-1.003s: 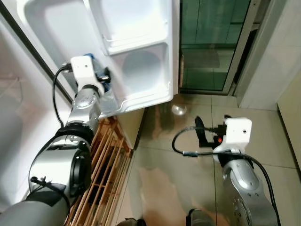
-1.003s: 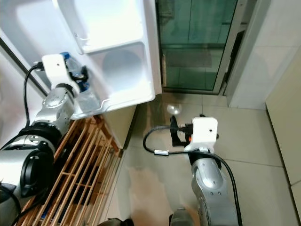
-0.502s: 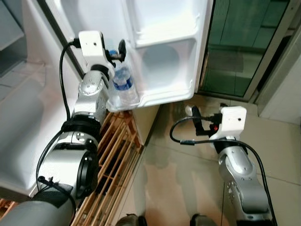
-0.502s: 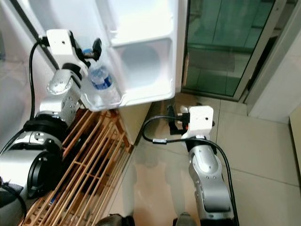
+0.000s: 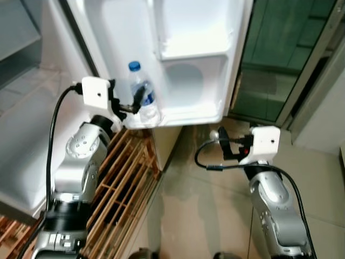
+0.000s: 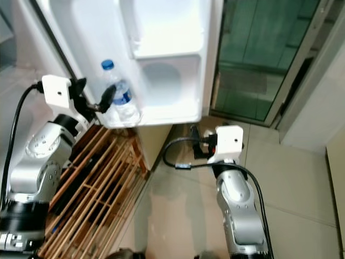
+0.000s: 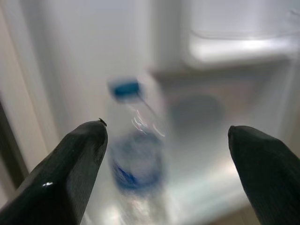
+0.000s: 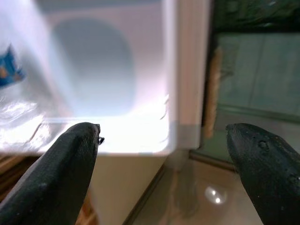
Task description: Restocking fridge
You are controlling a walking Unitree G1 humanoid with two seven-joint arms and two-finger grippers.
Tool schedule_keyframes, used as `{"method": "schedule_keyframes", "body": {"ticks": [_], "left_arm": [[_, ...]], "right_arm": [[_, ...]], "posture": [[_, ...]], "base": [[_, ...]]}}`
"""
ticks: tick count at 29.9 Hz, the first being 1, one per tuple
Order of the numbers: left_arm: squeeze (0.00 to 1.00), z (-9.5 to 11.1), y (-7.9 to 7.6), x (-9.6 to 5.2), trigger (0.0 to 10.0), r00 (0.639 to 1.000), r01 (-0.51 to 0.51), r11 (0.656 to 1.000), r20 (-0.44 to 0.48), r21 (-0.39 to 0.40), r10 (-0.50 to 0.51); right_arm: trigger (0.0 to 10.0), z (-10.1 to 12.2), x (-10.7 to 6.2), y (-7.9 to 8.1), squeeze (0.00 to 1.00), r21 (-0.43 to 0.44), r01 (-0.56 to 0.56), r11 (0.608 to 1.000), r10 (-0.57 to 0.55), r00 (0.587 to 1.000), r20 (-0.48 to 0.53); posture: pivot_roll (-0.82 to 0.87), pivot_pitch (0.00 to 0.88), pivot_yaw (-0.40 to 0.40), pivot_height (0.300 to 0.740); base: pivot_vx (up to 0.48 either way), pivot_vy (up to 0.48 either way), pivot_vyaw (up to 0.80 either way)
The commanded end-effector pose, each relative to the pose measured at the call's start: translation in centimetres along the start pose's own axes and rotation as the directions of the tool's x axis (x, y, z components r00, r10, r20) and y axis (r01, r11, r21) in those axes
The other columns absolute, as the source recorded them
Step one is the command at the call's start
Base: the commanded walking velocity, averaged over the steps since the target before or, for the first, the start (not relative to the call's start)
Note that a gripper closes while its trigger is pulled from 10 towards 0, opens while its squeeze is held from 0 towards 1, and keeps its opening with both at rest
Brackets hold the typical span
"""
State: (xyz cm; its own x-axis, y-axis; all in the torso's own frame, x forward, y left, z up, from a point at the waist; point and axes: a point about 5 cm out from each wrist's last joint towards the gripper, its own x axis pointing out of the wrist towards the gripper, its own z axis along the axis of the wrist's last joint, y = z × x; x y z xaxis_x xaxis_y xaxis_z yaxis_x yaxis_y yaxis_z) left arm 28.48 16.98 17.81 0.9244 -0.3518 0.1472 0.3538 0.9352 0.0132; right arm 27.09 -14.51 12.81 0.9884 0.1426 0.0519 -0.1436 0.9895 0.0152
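Left eye view: one water bottle [image 5: 141, 94], blue-capped, stands upright in the bottom shelf of the open fridge door [image 5: 178, 65], at that shelf's hinge-side end, its long axis vertical. The left gripper [image 5: 128, 103] sits just beside it on the hinge side, released, fingers spread with the bottle straight ahead between them but apart from both, as the left wrist view shows: left gripper's fingers [image 7: 70, 164] flank the blurred bottle [image 7: 136, 159] without touching. So the left arm is much the nearer; any regrasp would be a short reach forward. The right gripper [image 5: 225, 147] hangs lower, near the door's free edge over the tiled floor [image 5: 194, 205], spread wide and empty. A wooden slatted rack [image 5: 126, 178] lies below the door.

Count: one bottle, two door shelves, two grippers.
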Motion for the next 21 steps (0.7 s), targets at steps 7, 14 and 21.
{"method": "schedule_keyframes", "body": {"ticks": [7,14,21], "left_arm": [[0.00,-4.6,-0.8,-5.0,10.0,0.982,-0.135,0.986,-0.146,-0.102,0.119],[0.00,-3.6,-1.3,-2.6,10.0,0.989,-0.117,0.991,-0.097,-0.067,0.111],[0.00,-4.3,-1.4,-1.4,10.0,0.985,-0.133,0.985,-0.126,-0.113,0.119]], "right_arm": [[10.0,-0.5,0.2,-1.8,0.00,0.057,0.069,0.996,-0.068,0.997,-0.024],[10.0,-0.8,0.7,-2.4,0.00,0.050,0.089,0.995,-0.088,0.996,-0.035],[10.0,-0.9,0.8,-2.4,0.00,0.051,0.101,0.994,-0.099,0.995,-0.031]], "posture": [[-0.03,0.000,0.056,0.740],[-0.06,0.000,0.076,0.740],[-0.08,0.000,0.092,0.740]], "base": [[0.000,0.000,0.00],[0.000,-0.480,0.56],[0.000,-0.474,0.74]]}}
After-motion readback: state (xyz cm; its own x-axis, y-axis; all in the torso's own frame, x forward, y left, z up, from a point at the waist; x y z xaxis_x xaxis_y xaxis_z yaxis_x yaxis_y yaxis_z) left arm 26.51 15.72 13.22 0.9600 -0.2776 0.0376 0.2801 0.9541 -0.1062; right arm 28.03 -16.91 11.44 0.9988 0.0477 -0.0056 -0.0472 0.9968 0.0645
